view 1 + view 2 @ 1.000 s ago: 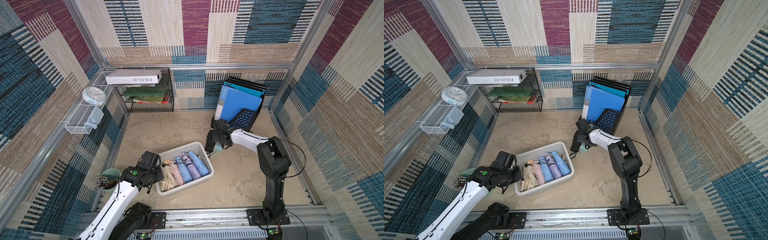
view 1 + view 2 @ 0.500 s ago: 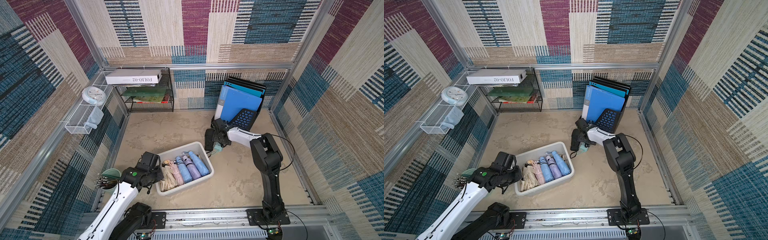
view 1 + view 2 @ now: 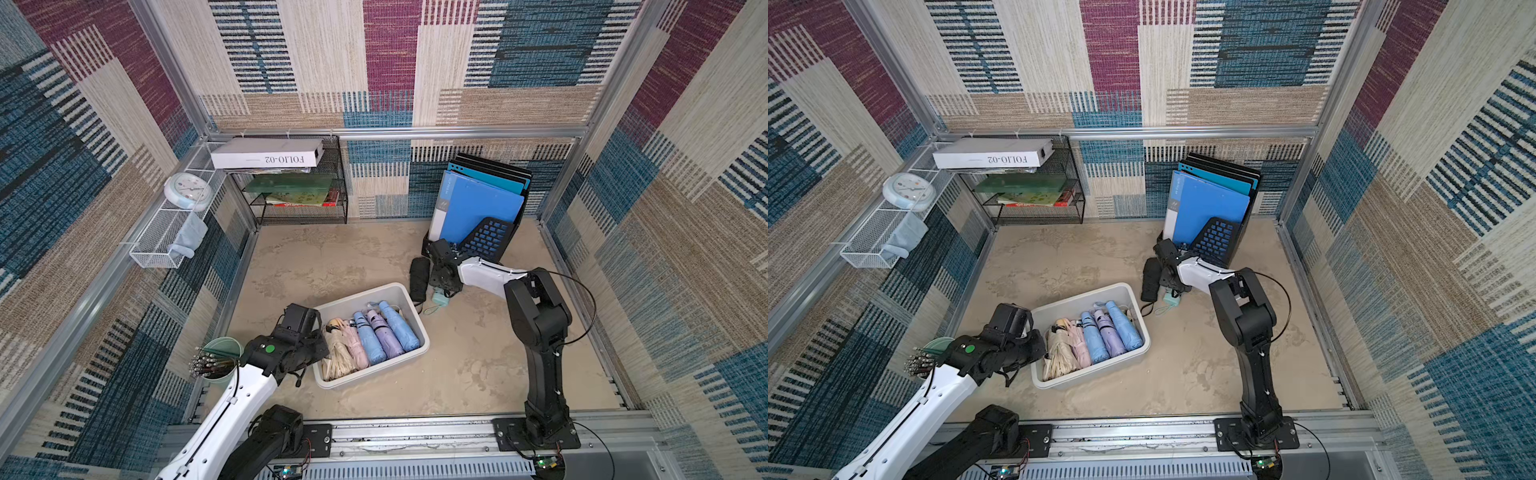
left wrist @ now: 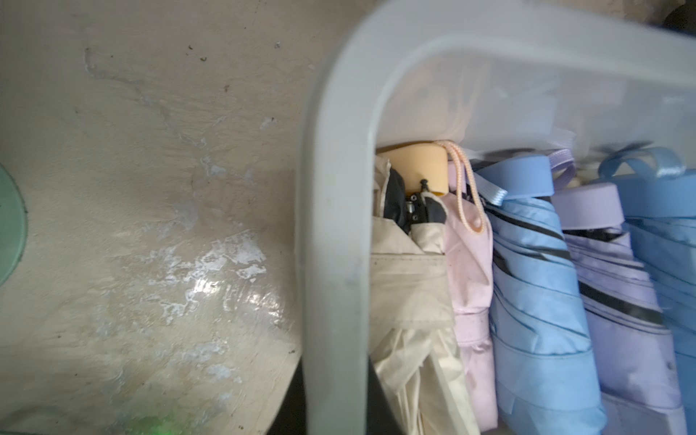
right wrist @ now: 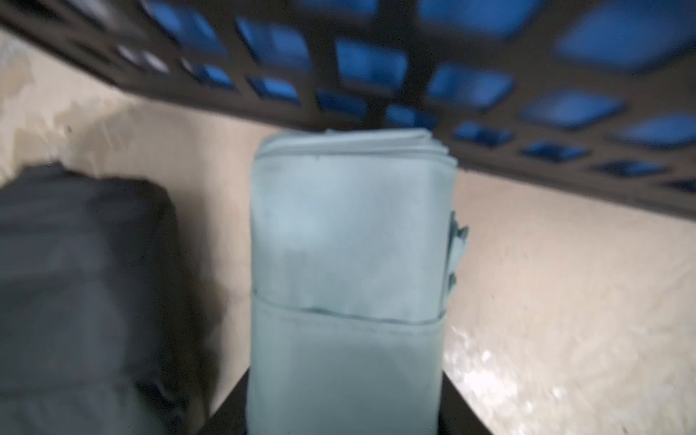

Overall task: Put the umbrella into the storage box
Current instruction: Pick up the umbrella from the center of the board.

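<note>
teal umbrella (image 5: 346,244) near file holder (image 5: 414,79) edge, outside storage box (image 3: 365,376)

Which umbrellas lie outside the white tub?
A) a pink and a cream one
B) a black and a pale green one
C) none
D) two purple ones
B: the black umbrella and the pale green umbrella lie on the table beside the storage box, not in it.

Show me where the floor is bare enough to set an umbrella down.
Widest bare floor: between the mesh rack and the storage box. Also clear: between the box and the right arm. Crowded: by the file holder, where the black umbrella, mint umbrella and right gripper bunch; the box is nearly full.
</note>
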